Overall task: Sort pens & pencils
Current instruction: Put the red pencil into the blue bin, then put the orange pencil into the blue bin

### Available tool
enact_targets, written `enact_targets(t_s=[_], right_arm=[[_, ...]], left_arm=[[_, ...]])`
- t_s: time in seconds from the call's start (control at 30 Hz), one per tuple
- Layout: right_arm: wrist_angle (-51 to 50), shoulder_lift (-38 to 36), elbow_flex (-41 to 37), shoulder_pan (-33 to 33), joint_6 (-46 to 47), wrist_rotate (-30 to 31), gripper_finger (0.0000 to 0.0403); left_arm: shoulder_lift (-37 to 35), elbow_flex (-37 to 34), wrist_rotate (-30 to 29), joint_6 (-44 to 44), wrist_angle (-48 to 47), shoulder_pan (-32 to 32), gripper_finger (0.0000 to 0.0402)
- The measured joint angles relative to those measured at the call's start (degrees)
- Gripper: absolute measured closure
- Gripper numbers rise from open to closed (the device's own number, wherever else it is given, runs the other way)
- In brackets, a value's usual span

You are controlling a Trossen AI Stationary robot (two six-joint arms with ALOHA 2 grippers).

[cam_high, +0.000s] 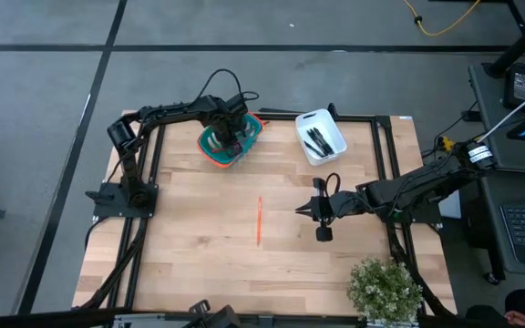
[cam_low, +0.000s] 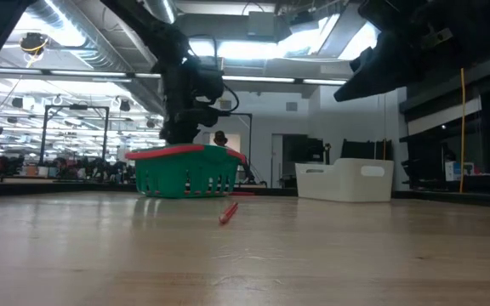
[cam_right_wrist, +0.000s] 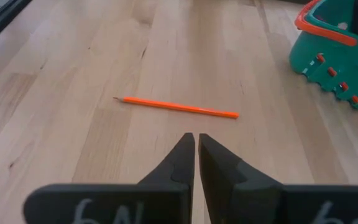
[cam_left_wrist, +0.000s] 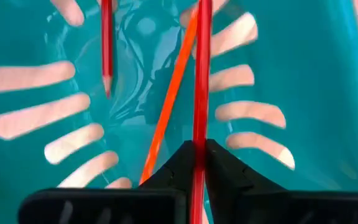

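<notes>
high view: the left gripper (cam_high: 229,137) is lowered into the green basket (cam_high: 210,146) at the far left-centre of the table (cam_high: 199,246). the right gripper (cam_high: 320,208) is held above bare wood, right of centre. one orange pencil (cam_high: 259,220) is seen lying alone mid-table, just left of the right gripper and apart from it. the pens (cam_high: 318,140) are seen lying in the white bin (cam_high: 334,129), to the right of the basket.

low view: the left arm is seen descending into the basket (cam_low: 185,174); its fingers are hidden by the wall. the loose pencil (cam_low: 228,212) lies flat, nearer than the basket. the white bin (cam_low: 344,180) stands to the right.

left wrist view: the left gripper (cam_left_wrist: 199,158) is seen pinched on a red pencil (cam_left_wrist: 202,74), which runs out ahead of the tips. two more pencils, one orange (cam_left_wrist: 169,99) and one red (cam_left_wrist: 106,43), lie on the basket floor (cam_left_wrist: 309,81). risk noted: the grip appears to be only just loosening; if the arm is lifted before the fingers are parted, the pencil could be dragged back out, or tipped over the rim.

right wrist view: the right gripper (cam_right_wrist: 196,146) is seen with fingers together, nothing between them, aimed at the orange pencil (cam_right_wrist: 179,107). the basket (cam_right_wrist: 331,62) lies beyond, to one side. risk noted: a descent with fingers unparted would push or roll the thin pencil rather than straddle it. a shared approach to the basket could also bring the arms into contact if the left arm is not cleared first.
</notes>
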Motion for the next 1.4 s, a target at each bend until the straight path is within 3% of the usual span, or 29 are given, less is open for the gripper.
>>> enact_targets(t_s=[0.3, 1.07, 1.4], right_arm=[[-0.7, 0.0, 0.0, 0.0, 1.0, 0.0, 0.0377], [-0.8, 0.0, 0.0, 0.0, 1.0, 0.0, 0.0377], [-1.5, 0.0, 0.0, 0.0, 1.8, -0.3, 0.0377]], left_arm=[[-0.1, -1.8, 0.1, -1.8, -0.4, 0.0, 0.0354], [-1.1, 0.5, -0.1, -2.8, -1.3, -2.0, 0.0362], [-12.4, 3.1, -2.6, -7.2, -1.1, -9.9, 0.0374]])
